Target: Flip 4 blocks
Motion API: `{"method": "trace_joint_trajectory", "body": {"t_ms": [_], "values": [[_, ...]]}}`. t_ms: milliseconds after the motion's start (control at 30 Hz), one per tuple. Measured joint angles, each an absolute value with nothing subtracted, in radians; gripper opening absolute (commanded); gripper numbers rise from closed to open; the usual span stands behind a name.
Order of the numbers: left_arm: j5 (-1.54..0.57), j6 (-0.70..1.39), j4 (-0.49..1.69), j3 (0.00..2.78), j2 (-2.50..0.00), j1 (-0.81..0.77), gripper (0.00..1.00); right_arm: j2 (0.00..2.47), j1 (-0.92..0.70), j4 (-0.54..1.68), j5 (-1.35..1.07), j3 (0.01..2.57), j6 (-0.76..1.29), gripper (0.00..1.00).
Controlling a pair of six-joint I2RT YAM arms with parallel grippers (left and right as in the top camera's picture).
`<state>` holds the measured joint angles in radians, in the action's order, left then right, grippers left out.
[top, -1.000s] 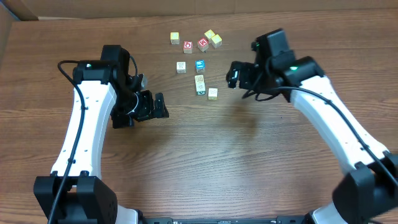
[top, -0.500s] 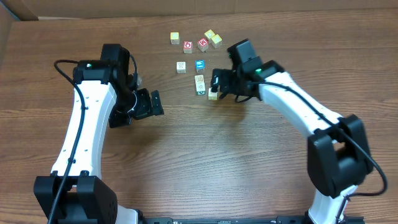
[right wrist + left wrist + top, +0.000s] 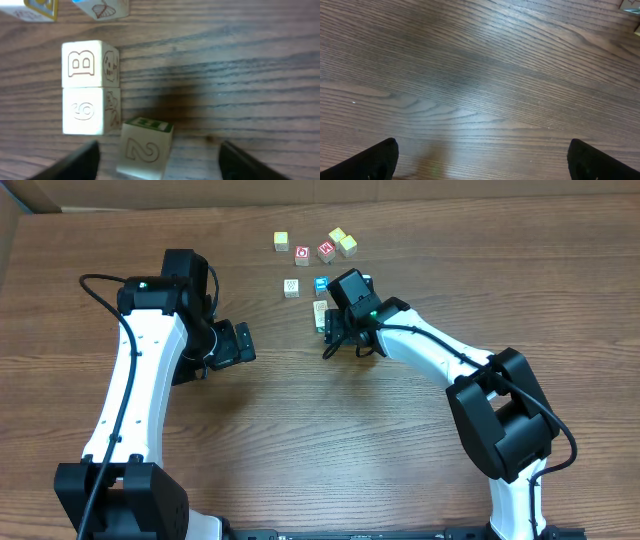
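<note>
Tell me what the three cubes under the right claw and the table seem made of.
B cube, the cube below it and the 2 cube: probably pale unpainted wood, matte, with brown outlined figures; green print on one face of the 2 cube. Table: wood or wood-look laminate, streaky brown grain, slight sheen.
</note>
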<state>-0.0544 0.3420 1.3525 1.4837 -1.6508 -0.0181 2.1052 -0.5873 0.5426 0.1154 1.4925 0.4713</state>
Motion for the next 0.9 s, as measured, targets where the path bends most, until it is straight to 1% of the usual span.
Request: {"method": "trace_joint_trajectory", "body": {"t_ms": [133,267,333,367,600,767,900], "values": [[-0.050,0.342,1.353,1.484,-1.651,-0.018,1.00,2.105,-0.587,0.544,0.133,1.493,0.467,0.69],[-0.048,0.342,1.353,1.484,-1.651,-0.018,1.00,2.105,-0.587,0.530,0.139,1.490,0.468,0.68],[-0.047,0.342,1.353,1.484,-1.651,-0.018,1.00,2.105,-0.587,0.523,0.139,1.488,0.467,0.63],[-0.047,0.342,1.353,1.484,-1.651,-0.018,1.00,2.105,-0.587,0.520,0.139,1.488,0.468,0.62],[-0.047,0.342,1.353,1.484,-1.651,-0.018,1.00,2.105,-0.587,0.498,0.140,1.473,0.468,0.62],[-0.047,0.342,1.353,1.484,-1.651,-0.018,1.00,2.105,-0.587,0.485,0.141,1.457,0.479,0.57],[-0.047,0.342,1.353,1.484,-1.651,-0.018,1.00,2.105,-0.587,0.485,0.135,1.456,0.489,0.48]]}}
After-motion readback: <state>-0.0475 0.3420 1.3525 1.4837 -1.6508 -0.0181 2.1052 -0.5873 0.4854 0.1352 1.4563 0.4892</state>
